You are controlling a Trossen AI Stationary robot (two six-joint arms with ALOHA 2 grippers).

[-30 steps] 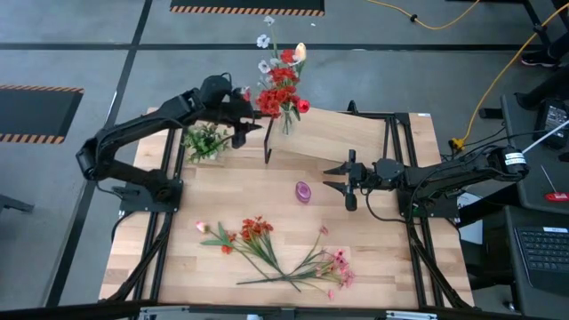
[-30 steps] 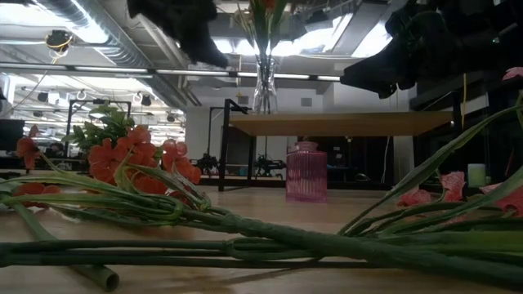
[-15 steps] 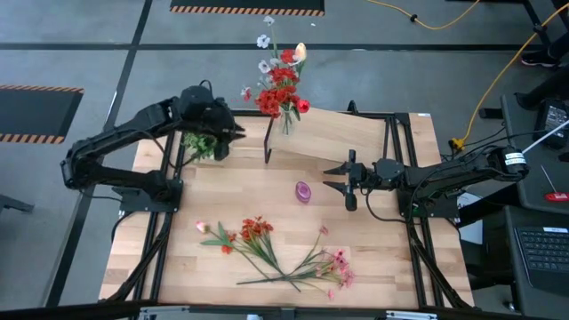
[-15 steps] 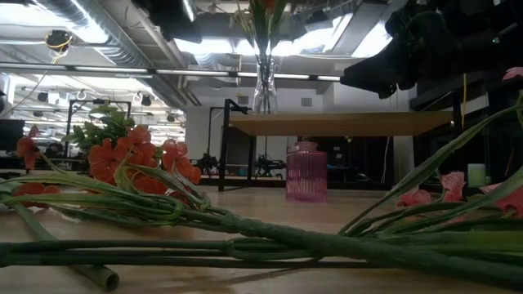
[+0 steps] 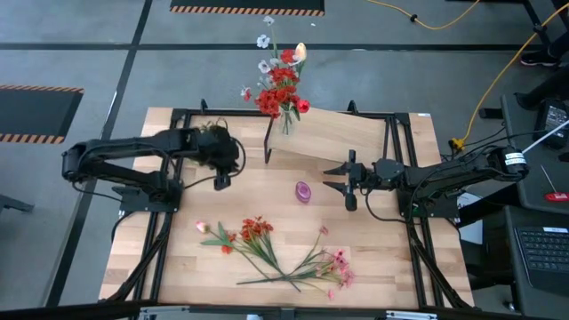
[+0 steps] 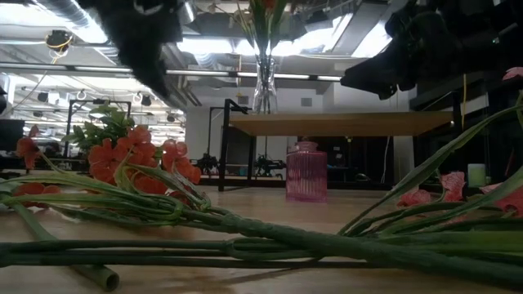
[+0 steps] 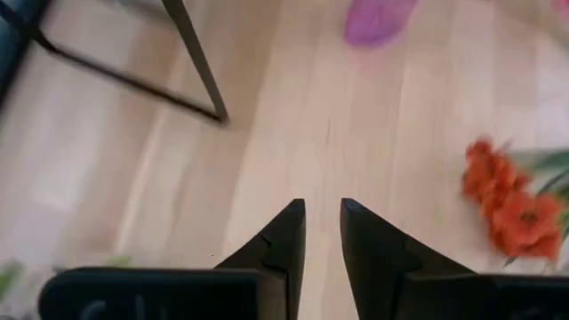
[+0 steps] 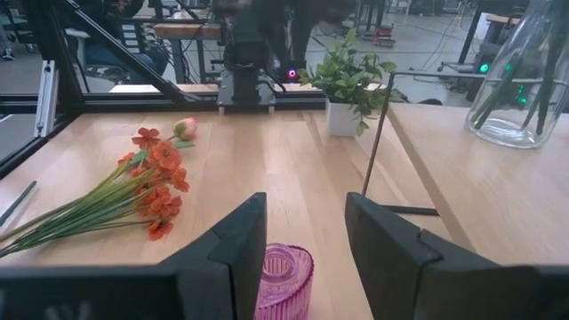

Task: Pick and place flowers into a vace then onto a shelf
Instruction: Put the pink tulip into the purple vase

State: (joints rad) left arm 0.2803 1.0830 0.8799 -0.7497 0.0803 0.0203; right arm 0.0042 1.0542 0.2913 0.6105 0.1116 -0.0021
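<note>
Near edge of tabletop (image 5: 187, 267): loose flowers (image 5: 276, 253) lying flat in 2 fanned bunches, stalks crossing, orange-red blooms on the left, pink on the right. Nothing touching them.

Mid-tabletop: small pink ribbed vase (image 5: 303, 191) upright, alone. Just right of it, right gripper (image 5: 342, 183) hovering, jaws parted about halfway, empty; in the right wrist view the pink vase (image 8: 283, 283) sits low between the 2 fingers (image 8: 233, 258), contact not discernible.

Left of centre: left gripper (image 5: 222, 178) held over bare wood, pointing down toward the near side. In the left wrist view, jaws narrow, only a slim gap between the fingertips (image 7: 289, 222), nothing between them; orange blooms off to one side, well apart.

Far side: shelf (image 5: 338, 138) on thin black legs, with a clear glass vase (image 6: 263, 86) standing at its left end, holding a bouquet (image 5: 280, 84) of red and white blooms. Small green potted plant (image 8: 348, 84) near the left arm's base.
</note>
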